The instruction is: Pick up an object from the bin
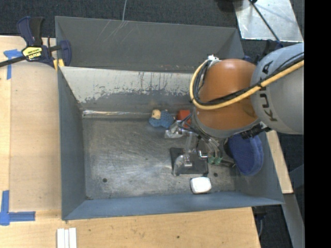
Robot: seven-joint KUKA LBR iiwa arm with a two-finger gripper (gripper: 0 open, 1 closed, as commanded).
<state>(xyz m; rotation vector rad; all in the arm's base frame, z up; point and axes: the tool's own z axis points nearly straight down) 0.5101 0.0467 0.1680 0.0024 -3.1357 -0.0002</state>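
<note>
My gripper hangs low in the right half of the bin, under the arm's orange cover. Its two metal fingers stand apart, one finger toward the back and the other toward the front, with nothing visible between them. A blue soft thing with a yellowish end lies just behind the gripper by the back wall. Beside it is a small red thing, partly hidden by the arm. A white rounded block lies on the floor just in front of the gripper.
A dark blue rounded thing rests against the bin's right wall, with a small green piece beside it. The arm and its orange cover hide the back right corner. The left half of the floor is bare metal.
</note>
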